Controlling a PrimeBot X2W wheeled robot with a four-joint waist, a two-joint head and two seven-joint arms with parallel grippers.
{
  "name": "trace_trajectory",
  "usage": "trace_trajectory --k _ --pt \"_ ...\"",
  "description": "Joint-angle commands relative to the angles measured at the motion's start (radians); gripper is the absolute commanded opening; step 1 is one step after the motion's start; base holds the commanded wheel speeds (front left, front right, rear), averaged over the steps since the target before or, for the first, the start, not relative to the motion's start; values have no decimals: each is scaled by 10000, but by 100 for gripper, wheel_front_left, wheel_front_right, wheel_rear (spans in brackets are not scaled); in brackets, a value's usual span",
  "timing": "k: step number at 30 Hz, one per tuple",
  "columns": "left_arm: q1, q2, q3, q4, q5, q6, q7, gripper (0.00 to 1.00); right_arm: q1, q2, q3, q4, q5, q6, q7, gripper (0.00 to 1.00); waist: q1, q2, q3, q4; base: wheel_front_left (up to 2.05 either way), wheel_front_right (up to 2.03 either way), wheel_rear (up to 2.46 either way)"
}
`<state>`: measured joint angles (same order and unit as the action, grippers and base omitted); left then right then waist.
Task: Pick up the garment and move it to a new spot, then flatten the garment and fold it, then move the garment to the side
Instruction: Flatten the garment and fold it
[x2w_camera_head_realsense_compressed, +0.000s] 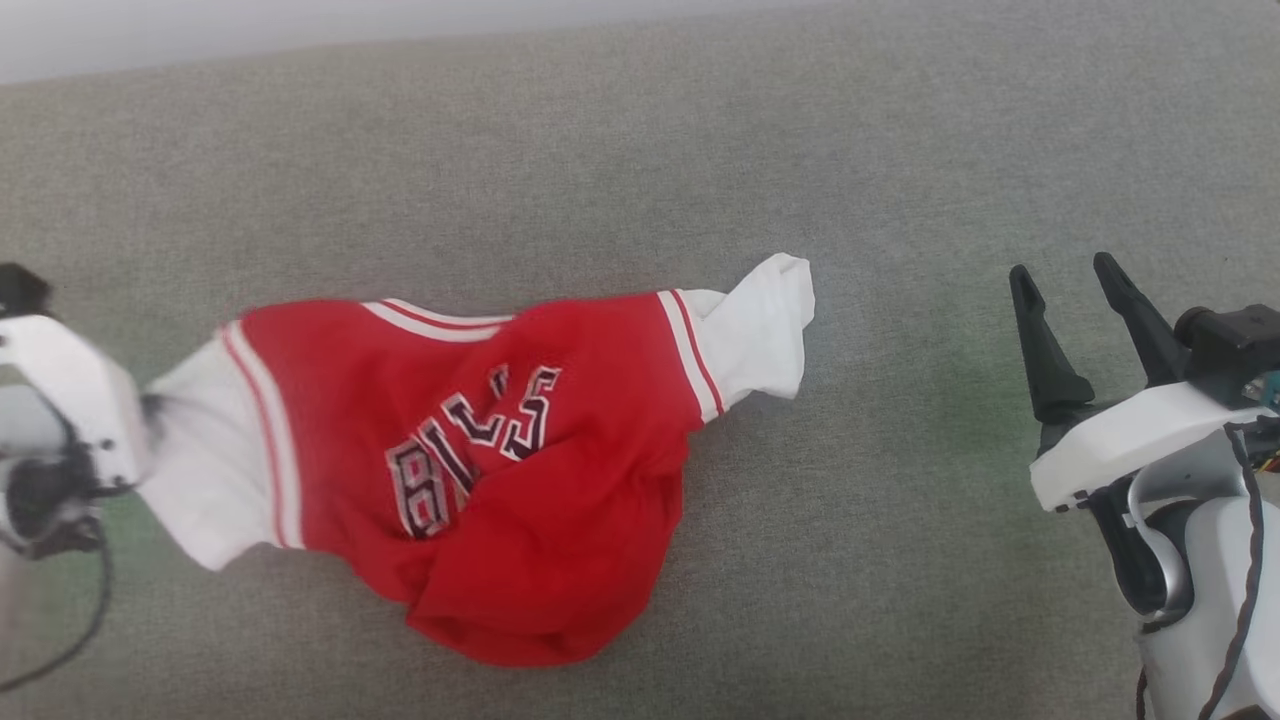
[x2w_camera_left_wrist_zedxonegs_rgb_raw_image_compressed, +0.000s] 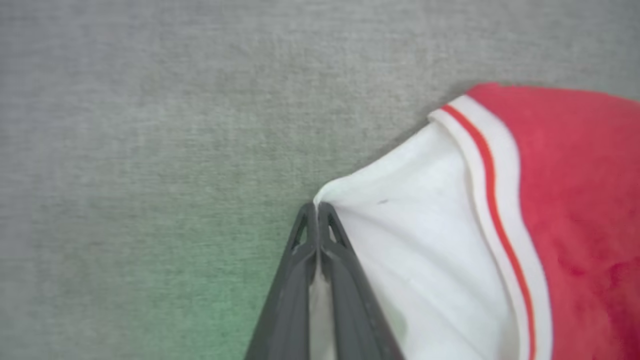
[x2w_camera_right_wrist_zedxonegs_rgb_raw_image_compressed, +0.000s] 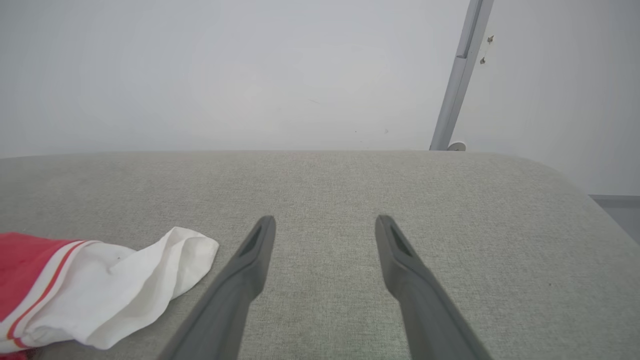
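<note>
Lettering (x2w_camera_head_realsense_compressed: 470, 450) on crumpled red garment (x2w_camera_head_realsense_compressed: 580, 540), "B…LLS" legible

Soft cloth garment (x2w_camera_head_realsense_compressed: 570, 540) on matt woven upholstery (x2w_camera_head_realsense_compressed: 700, 150).

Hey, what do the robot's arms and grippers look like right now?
The right gripper and left gripper each have two long, dark grey, tapering fingers with a slot near the tip. Each sits on a white housing. A black cable loops below the left wrist; another runs down the pale right forearm.
</note>
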<state>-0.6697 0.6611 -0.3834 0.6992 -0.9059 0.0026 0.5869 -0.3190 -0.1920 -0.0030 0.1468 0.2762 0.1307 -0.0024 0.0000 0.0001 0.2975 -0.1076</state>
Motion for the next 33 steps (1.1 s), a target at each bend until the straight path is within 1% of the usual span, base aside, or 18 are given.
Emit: trace_trajectory --k 1,3,4,5,6,8,9,10,13,15,16,18,21,27,29,33 --pt "-81 259 95 110 157 121 -102 0 4 -15 -27 -23 -13 1 25 100 0 -1 -21 38 0 0 0" --pt "-113 498 190 101 241 195 -261 0 9 -8 -33 -48 -29 1 27 100 0 -1 -37 68 0 0 0" --pt "-113 498 190 101 241 195 -261 0 9 -8 -33 -48 -29 1 27 100 0 -1 -37 68 0 0 0" --pt "-90 614 239 113 208 209 -290 0 15 0 -44 -68 -32 1 38 100 0 -1 -41 81 0 0 0" --pt "-35 845 350 151 222 313 -451 0 35 -5 -65 -103 -51 1 61 100 0 -1 -38 97 0 0 0" --pt "115 984 432 274 190 435 -508 0 39 -5 -78 -147 -51 1 82 100 0 -1 -22 109 0 0 0" --pt "163 1005 455 303 174 440 -565 0 37 -5 -87 -163 -50 1 86 100 0 -1 -9 117 0 0 0" --pt "202 947 537 382 25 486 -574 0 31 7 -84 -179 -55 1 95 100 0 -1 2 119 0 0 0" --pt "308 750 629 460 -130 433 -681 0 -19 50 -64 -214 -68 1 104 100 0 -1 52 134 0 0 0" --pt "330 638 644 476 -178 387 -828 73 -64 64 -62 -220 -75 1 108 100 0 -1 65 158 0 0 0" --pt "316 592 638 449 -184 350 -912 100 -83 65 -60 -216 -77 1 122 100 0 -1 64 177 0 0 0" --pt "250 483 689 417 -252 295 -1082 100 -101 50 -45 -190 -61 1 146 100 0 -1 30 232 0 0 0" --pt "165 495 677 217 -129 179 -1404 100 -91 50 0 -155 -44 1 174 100 0 -1 -81 336 0 0 0" --pt "589 488 741 -675 157 -118 -2716 100 87 -14 81 -25 30 1 255 100 0 -1 -444 650 0 0 0" --pt "820 483 765 -1108 319 -134 -3311 100 144 -61 84 7 52 1 294 100 0 -1 -565 800 0 0 0" --pt "1516 417 874 -1960 473 21 -4348 100 229 -134 147 -5 58 1 395 100 0 -1 -762 1086 0 0 0"
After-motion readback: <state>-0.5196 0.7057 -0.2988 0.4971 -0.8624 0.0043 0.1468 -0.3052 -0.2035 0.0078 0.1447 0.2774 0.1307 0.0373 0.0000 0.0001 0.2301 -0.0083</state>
